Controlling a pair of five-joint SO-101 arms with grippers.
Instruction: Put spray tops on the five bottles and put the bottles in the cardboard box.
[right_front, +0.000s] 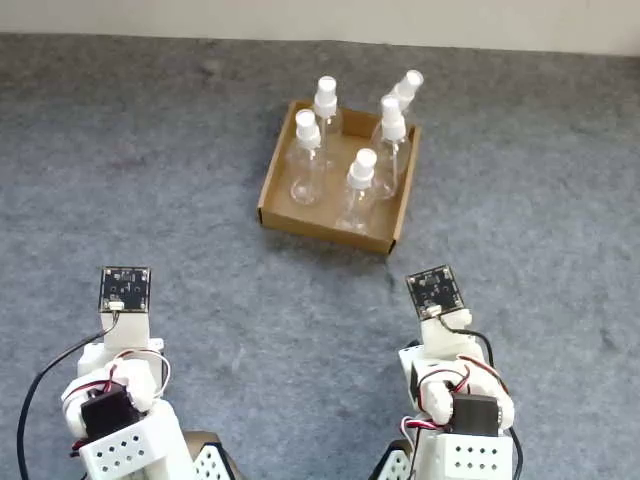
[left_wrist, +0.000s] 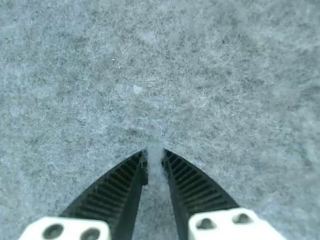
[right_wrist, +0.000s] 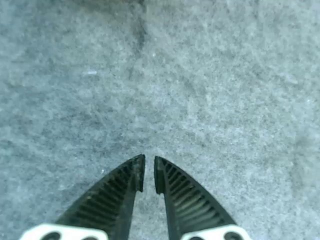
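You are seeing five bottles (right_front: 357, 195) standing inside cardboard box (right_front: 325, 232), each wearing spray top (right_front: 364, 160), one leaning at far corner. Your left gripper (left_wrist: 154, 160) and right gripper (right_wrist: 149, 165) are hanging over grey felt (right_front: 150, 150), fingers together, gripping nothing. Task is looking complete.

Clear glossy plastic bottles (right_front: 307, 170); matt cardboard box (right_front: 330, 228); fuzzy felt table (right_front: 150, 180)

White shells on left arm (right_front: 130, 375) and right arm (right_front: 450, 395), black servo blocks (right_front: 103, 412) set in, red and white wires (right_front: 462, 362) looping. Black cable (right_front: 30, 400) off the left. Square black circuit boards (right_front: 125, 289). Black ribbed jaws, pointed, on white screw-holed mounts (left_wrist: 65, 230).
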